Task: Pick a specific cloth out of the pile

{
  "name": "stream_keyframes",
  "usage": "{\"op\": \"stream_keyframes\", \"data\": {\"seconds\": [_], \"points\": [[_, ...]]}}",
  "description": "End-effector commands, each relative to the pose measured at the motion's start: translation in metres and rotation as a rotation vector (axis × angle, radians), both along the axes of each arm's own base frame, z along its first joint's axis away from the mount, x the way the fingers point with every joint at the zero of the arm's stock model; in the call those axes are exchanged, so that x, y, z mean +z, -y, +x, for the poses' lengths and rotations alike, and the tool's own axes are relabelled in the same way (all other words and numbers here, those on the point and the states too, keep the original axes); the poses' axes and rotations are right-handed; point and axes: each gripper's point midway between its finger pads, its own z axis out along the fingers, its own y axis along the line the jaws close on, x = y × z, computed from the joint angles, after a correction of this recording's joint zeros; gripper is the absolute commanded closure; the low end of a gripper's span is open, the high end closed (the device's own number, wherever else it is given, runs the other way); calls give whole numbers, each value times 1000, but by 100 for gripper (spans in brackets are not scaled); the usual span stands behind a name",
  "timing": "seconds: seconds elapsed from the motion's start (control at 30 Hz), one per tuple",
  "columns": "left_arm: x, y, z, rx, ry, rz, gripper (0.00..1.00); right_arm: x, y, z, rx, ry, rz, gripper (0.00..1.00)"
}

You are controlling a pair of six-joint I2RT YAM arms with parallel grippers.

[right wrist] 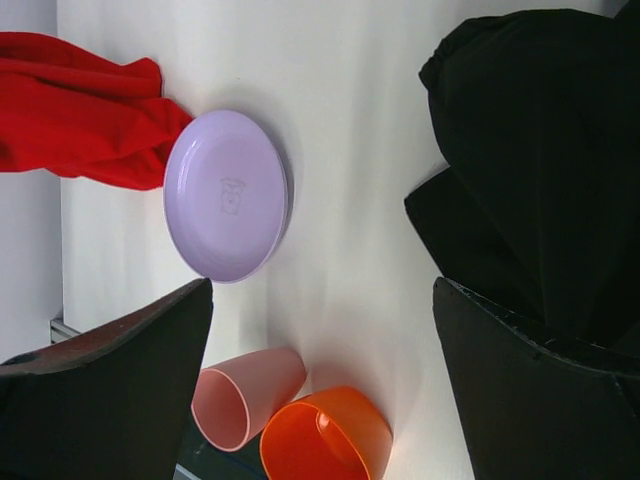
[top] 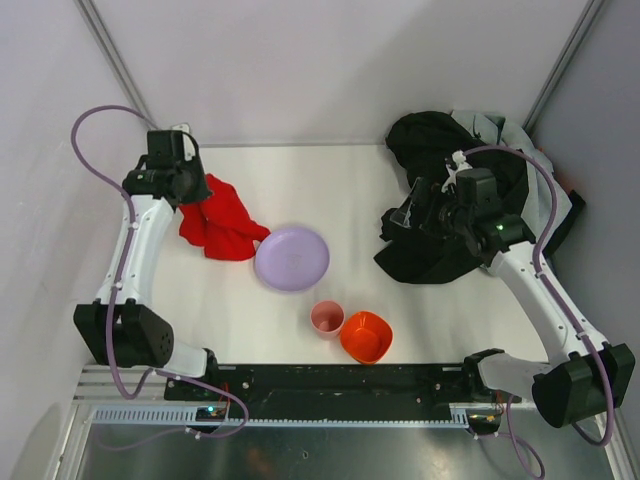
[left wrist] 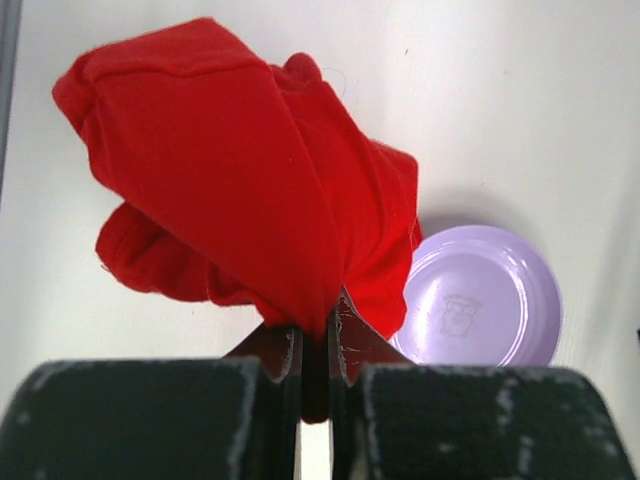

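The red cloth [top: 222,222] hangs bunched over the left of the table, beside the purple plate [top: 291,258]. My left gripper [top: 196,190] is shut on a fold of it; in the left wrist view the cloth [left wrist: 240,190] hangs from between the closed fingers [left wrist: 352,345]. The pile [top: 455,200] of black and light grey garments sits at the far right. My right gripper [top: 405,222] is open and empty over the pile's left edge; in the right wrist view the black fabric [right wrist: 540,170] lies by one finger [right wrist: 530,390]. The red cloth also shows there [right wrist: 80,110].
A pink cup [top: 326,317] and an orange bowl [top: 366,336] stand near the front middle. The plate also shows in the left wrist view [left wrist: 480,298] and the right wrist view [right wrist: 228,195]. White walls enclose the back and sides.
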Motion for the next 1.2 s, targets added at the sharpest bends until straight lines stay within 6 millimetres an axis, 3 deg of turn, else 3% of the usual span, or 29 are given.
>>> {"op": "stream_keyframes", "data": {"seconds": [0.0, 0.5, 0.77, 0.9, 1.17], "points": [[-17, 5, 14, 0, 21, -35, 99, 2, 0, -1, -3, 17, -3, 4], [-142, 8, 10, 177, -252, -136, 99, -7, 4, -6, -7, 2, -21, 3], [-218, 10, -6, 242, -423, -158, 99, -10, 6, -13, -3, -2, -27, 1], [-228, 13, -9, 248, -445, -170, 99, -9, 4, -14, 2, -2, -18, 1], [-204, 13, -5, 229, -375, -177, 93, -8, 0, -15, 12, -8, 7, 1]]}}
